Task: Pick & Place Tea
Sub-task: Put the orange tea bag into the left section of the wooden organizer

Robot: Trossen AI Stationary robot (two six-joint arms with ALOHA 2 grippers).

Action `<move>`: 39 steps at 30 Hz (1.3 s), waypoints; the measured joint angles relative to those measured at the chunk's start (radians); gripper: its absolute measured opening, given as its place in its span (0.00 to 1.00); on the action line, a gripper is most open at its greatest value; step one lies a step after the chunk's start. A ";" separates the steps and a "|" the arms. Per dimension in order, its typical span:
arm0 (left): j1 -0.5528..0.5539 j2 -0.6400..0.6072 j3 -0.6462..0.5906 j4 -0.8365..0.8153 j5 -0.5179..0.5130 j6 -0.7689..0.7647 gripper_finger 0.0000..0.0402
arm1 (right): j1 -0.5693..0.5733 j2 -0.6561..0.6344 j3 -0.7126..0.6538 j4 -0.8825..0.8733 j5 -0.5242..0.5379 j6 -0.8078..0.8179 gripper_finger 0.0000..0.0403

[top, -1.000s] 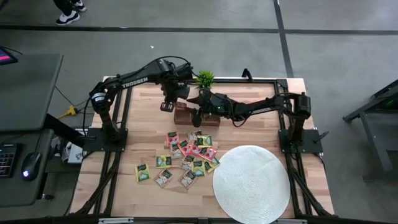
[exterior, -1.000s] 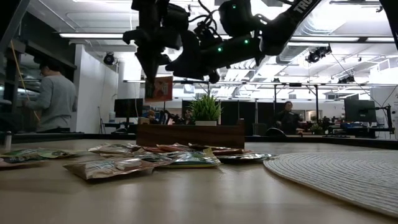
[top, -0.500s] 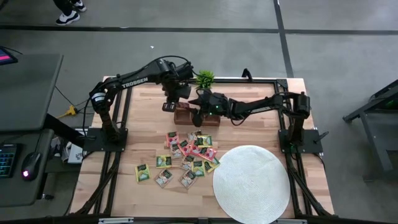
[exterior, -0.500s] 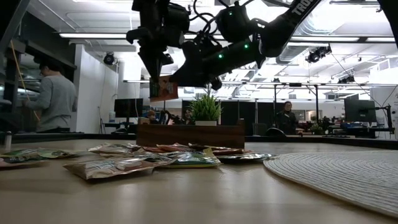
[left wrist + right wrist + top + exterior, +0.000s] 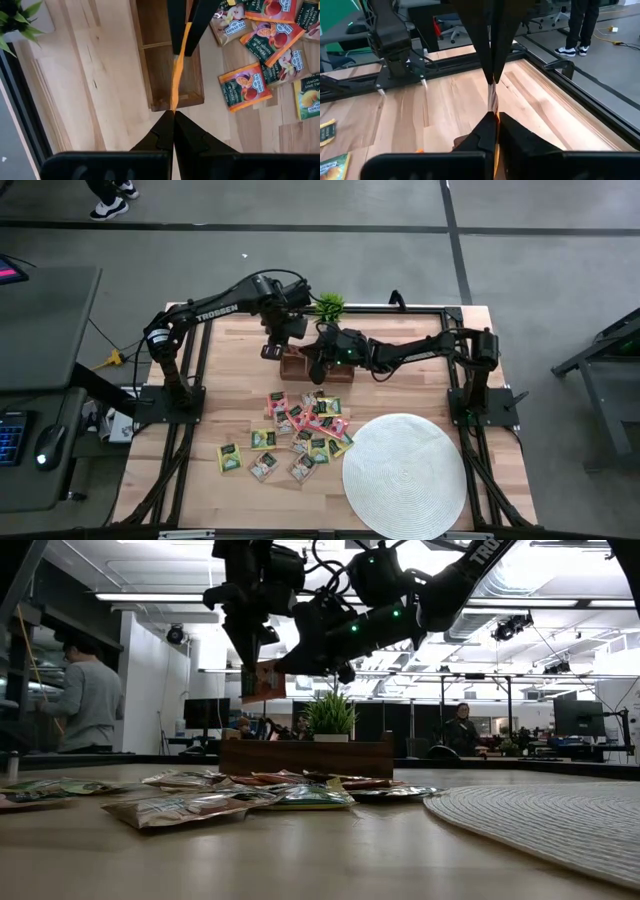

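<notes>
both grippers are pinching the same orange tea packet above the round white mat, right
Not quite. Both the left gripper and the right gripper are shut on one orange tea packet, but above the wooden box, not the round white mat. The left wrist view shows it.

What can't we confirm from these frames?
- Held tea packet: edge-on in both wrist views, so its label is unreadable.
- Wooden box: low view shows only its side wall; the contents are hidden.
- Left gripper and right gripper: fingers too small in high view.
</notes>
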 joint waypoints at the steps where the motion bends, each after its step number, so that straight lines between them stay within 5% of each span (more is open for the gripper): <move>1: 0.000 0.000 0.000 0.000 0.000 0.000 0.00 | 0.000 0.000 0.000 0.000 -0.004 0.002 0.02; 13: 0.000 0.000 0.000 0.003 -0.026 0.019 0.02 | -0.015 -0.003 0.000 -0.021 -0.045 0.086 0.00; 24: 0.069 -0.086 0.000 0.037 -0.074 0.022 0.26 | -0.019 -0.022 -0.001 -0.076 -0.046 0.096 0.00; 33: 0.298 -0.276 0.000 0.263 0.226 -0.035 0.34 | -0.025 -0.265 -0.080 -0.053 0.012 0.021 0.00; 39: 0.337 -0.323 0.001 0.441 0.411 -0.061 0.34 | -0.059 -0.428 -0.242 0.291 0.056 0.064 0.00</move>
